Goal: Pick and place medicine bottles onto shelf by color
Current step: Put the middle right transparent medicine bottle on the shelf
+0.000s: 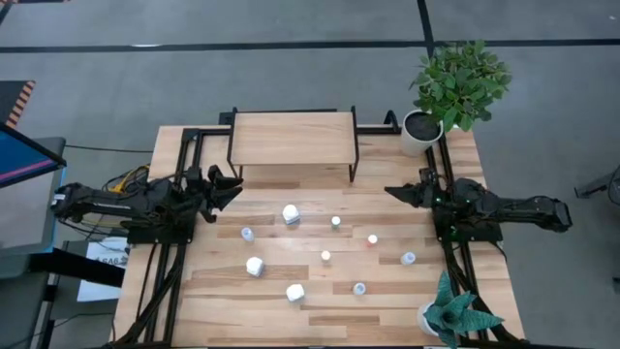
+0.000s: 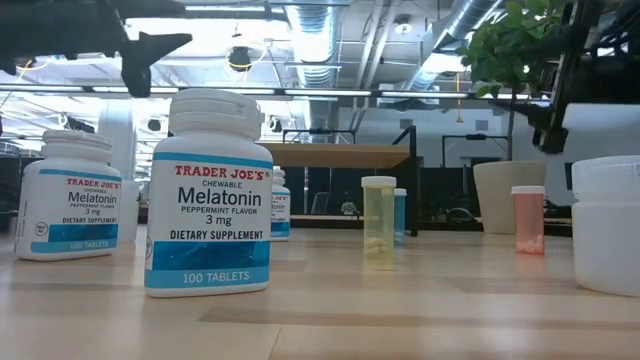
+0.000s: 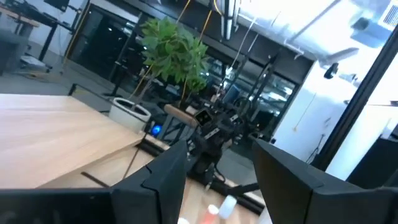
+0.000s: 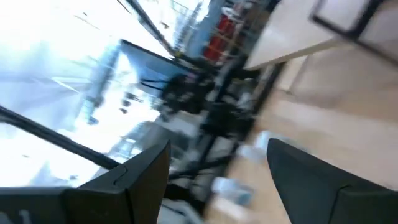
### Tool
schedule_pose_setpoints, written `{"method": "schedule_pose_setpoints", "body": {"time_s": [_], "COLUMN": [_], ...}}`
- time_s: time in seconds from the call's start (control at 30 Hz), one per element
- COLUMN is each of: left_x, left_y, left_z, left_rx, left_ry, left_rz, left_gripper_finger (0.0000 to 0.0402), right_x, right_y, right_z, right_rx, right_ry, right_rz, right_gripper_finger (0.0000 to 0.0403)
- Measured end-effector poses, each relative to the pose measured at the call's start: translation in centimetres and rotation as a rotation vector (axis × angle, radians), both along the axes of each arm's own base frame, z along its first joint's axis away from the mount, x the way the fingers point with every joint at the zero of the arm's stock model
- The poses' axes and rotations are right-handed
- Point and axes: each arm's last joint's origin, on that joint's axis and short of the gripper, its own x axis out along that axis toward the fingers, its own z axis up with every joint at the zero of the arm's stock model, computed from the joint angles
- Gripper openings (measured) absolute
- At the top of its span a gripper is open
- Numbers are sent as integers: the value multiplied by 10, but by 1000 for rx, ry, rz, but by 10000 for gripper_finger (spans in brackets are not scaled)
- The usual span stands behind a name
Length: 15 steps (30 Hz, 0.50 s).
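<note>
1. The medicine bottles stand scattered over the middle and lower part of the high view, all upright and well apart, so any one can be approached without knocking a neighbour. Three chunkier white ones sit left of centre: one at the centre (image 1: 291, 214), one below it to the left (image 1: 255, 266), one lowest (image 1: 295, 292).
2. In the low view the nearest white bottle (image 2: 208, 195) reads "Melatonin"; a yellowish vial (image 2: 379, 222) and an orange-red vial (image 2: 528, 219) stand farther right.
3. The shelf (image 1: 294, 139) sits at upper centre of the high view, its wood top bare, so by my reading no sorting has begun.
4. The left tool (image 1: 225, 184) hangs at the left of the frame, just below the shelf's left end, fingers spread and holding nothing.
5. The right tool (image 1: 399, 195) hangs at the right of the frame, likewise spread and empty.
6. Two potted plants, one at upper right (image 1: 455, 85) and one at lower right (image 1: 450, 315), keep to the surface (image 1: 213, 310) corners, outside the working area.
</note>
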Motion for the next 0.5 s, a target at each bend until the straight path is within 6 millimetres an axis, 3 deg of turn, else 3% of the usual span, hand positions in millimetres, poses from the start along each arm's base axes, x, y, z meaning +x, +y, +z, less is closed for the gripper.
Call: {"method": "schedule_pose_setpoints", "body": {"time_s": [0.1,0.23,0.5], "left_x": [6,11,14], "left_y": [0,-1,-1], "left_z": [-2,-6,-9], "left_rx": [-7,-6,-66], "left_ry": [14,48,59], "left_rz": [-3,-14,-47], "left_gripper_finger": [171,171,171], "right_x": [-3,-21,-52], "right_y": [5,12,14], "right_z": [21,82,161], "right_rx": [-62,-173,-118], "right_ry": [-104,-221,367], "right_rz": [36,76,112], "right_gripper_finger": [291,291,265]}}
